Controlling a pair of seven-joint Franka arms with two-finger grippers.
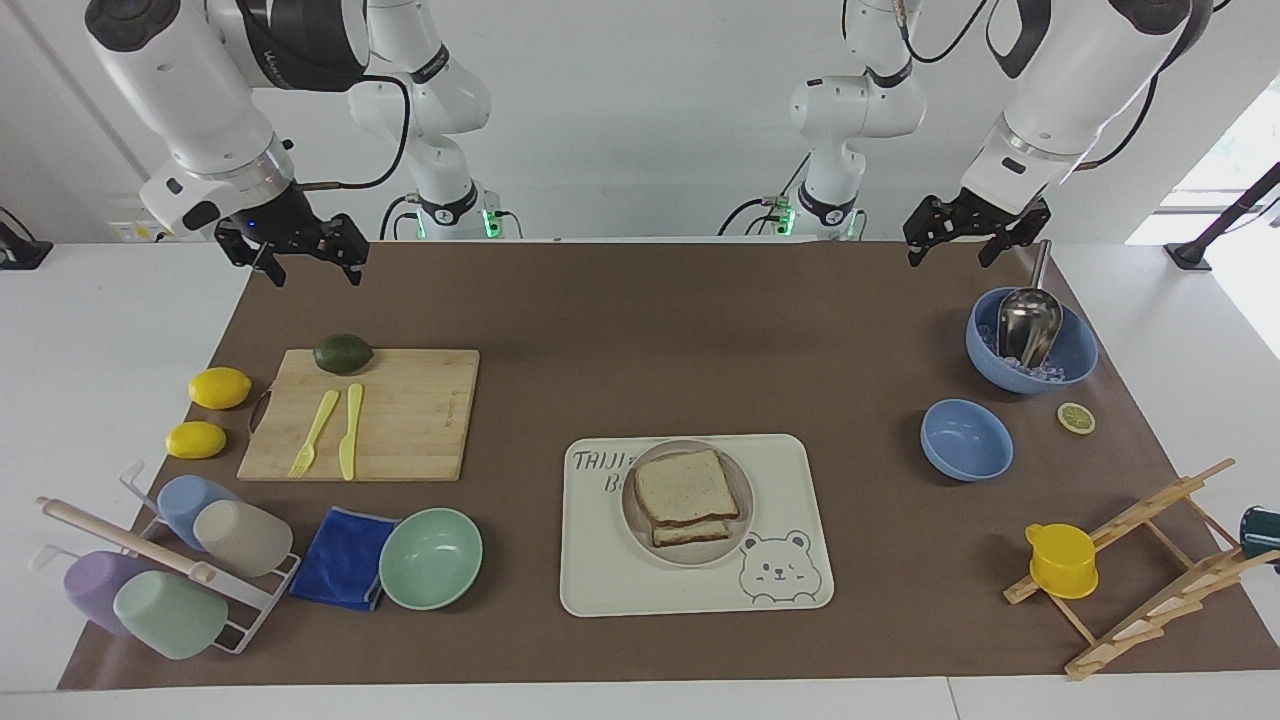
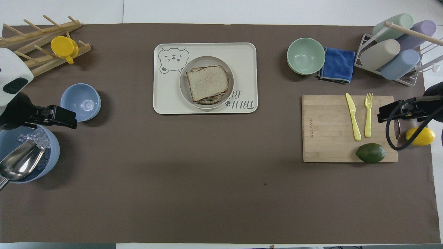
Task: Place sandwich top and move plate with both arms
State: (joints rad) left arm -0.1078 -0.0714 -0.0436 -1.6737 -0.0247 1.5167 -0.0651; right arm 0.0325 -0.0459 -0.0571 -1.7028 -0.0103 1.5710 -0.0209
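Observation:
The sandwich top (image 1: pixel 686 487), a speckled tan slice with brown crust, lies on the stacked sandwich on the plate (image 1: pixel 640 530), which sits on the bear-print tray. Both also show in the overhead view: the sandwich top (image 2: pixel 207 83) and the plate (image 2: pixel 183 91). My left gripper (image 1: pixel 948 258) hangs open and empty above the mat by the large blue bowl, at the left arm's end; it also shows in the overhead view (image 2: pixel 69 119). My right gripper (image 1: pixel 315 270) hangs open and empty above the mat near the cutting board; it also shows in the overhead view (image 2: pixel 384 114).
The cream tray (image 1: pixel 800 580) holds the plate. A mint bowl (image 1: pixel 430 558), blue cloth and cup rack (image 1: pixel 160 570) stand at the right arm's end with a cutting board (image 1: pixel 410 415), avocado and lemons. A large blue bowl (image 1: pixel 1070 365) with scoop, a small blue bowl (image 1: pixel 965 440) and a wooden rack (image 1: pixel 1150 570) stand at the left arm's end.

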